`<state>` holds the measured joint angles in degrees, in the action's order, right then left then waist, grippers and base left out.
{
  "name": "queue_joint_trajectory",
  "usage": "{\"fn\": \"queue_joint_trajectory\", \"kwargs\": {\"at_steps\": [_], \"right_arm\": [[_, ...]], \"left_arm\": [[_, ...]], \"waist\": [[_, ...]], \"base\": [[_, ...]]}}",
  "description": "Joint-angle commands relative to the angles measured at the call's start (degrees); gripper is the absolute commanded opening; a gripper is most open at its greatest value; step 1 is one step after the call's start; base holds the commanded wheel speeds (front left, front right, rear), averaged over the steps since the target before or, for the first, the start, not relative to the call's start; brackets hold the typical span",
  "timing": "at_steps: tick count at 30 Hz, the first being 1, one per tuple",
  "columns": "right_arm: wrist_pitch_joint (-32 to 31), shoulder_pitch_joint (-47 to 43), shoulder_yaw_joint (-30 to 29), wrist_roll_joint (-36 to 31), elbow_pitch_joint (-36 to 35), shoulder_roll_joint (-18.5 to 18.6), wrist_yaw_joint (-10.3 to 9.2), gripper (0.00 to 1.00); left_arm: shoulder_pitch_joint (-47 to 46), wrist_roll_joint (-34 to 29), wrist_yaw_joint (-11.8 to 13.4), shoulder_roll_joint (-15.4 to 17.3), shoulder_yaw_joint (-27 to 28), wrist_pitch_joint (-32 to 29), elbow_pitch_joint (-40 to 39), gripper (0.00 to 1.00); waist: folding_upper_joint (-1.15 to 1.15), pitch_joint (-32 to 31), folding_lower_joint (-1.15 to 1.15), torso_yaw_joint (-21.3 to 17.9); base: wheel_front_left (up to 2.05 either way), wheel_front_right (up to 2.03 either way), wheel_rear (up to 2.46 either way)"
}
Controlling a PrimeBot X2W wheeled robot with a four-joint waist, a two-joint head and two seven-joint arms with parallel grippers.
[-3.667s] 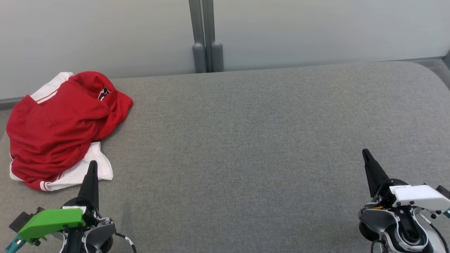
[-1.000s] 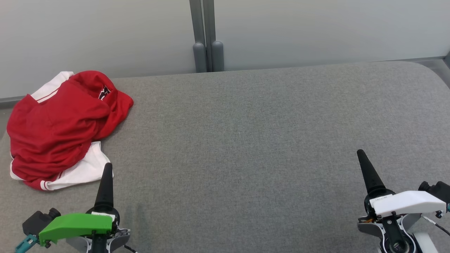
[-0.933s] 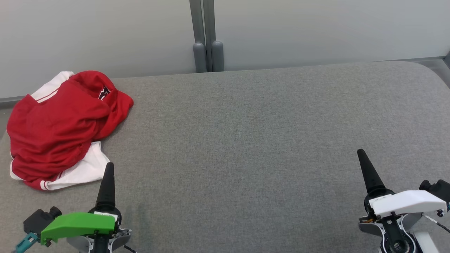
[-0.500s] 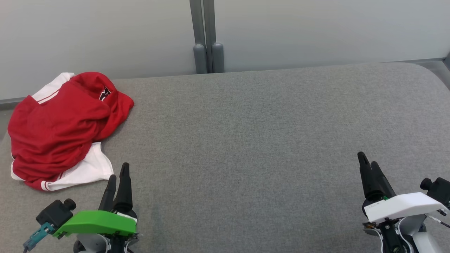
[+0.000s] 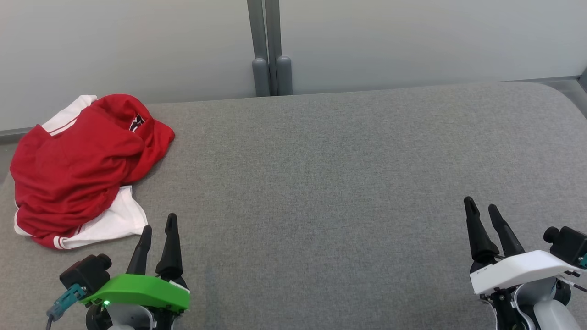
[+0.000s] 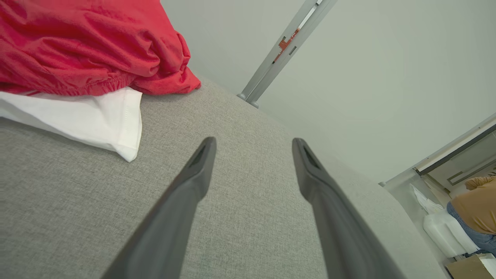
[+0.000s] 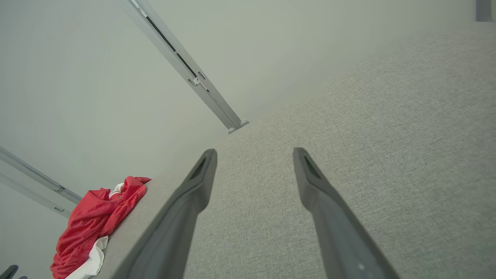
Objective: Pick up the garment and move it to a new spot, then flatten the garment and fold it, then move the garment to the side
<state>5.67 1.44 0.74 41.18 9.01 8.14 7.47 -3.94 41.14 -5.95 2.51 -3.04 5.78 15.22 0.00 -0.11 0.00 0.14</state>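
While our left gripper [image 5: 159, 222] and right gripper [image 5: 480, 203] hover spread wide and empty, a crumpled red-and-white garment [image 5: 75, 169] lies heaped on coarse grey woven upholstery [image 5: 321, 183].

Left pincer [image 5: 159, 222]: green cover [image 5: 137, 291], dark tapered fingers [image 5: 170, 247]; right pincer [image 5: 480, 203]: white cover [image 5: 518, 270], black camera [image 5: 566, 240].

Grey fabric table [image 5: 321, 183], crumpled red-and-white garment [image 5: 78, 169] (far left corner)

The head camera looks down across the tabletop [image 5: 321, 183], wall [image 5: 412, 41] at 12 o'clock. Both wrist cameras skim low over it; all share the garment [image 5: 78, 165], at 10 o'clock from the head.
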Motion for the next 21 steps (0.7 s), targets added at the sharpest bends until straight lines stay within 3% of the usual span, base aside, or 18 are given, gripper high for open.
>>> {"fn": "queue_joint_trajectory", "kwargs": {"at_steps": [1, 21], "right_arm": [[0.7, 0.9, 0.1, -2.0, -0.7, 0.8, 0.02, 1.00], [3.8, 0.4, 1.0, -14.8, 0.6, 1.3, 0.02, 1.00]], "left_arm": [[-1.1, -2.4, 0.3, 0.6, -0.1, 0.6, -0.3, 1.00], [-0.9, -16.3, 1.2, 1.9, -1.6, 3.7, 1.0, 1.00]], "waist": [[0.00, 0.0, 0.00, 0.0], [0.00, 0.5, 0.00, -0.5]], "base": [[0.00, 0.00, 0.00], [0.00, 0.00, 0.00]]}}
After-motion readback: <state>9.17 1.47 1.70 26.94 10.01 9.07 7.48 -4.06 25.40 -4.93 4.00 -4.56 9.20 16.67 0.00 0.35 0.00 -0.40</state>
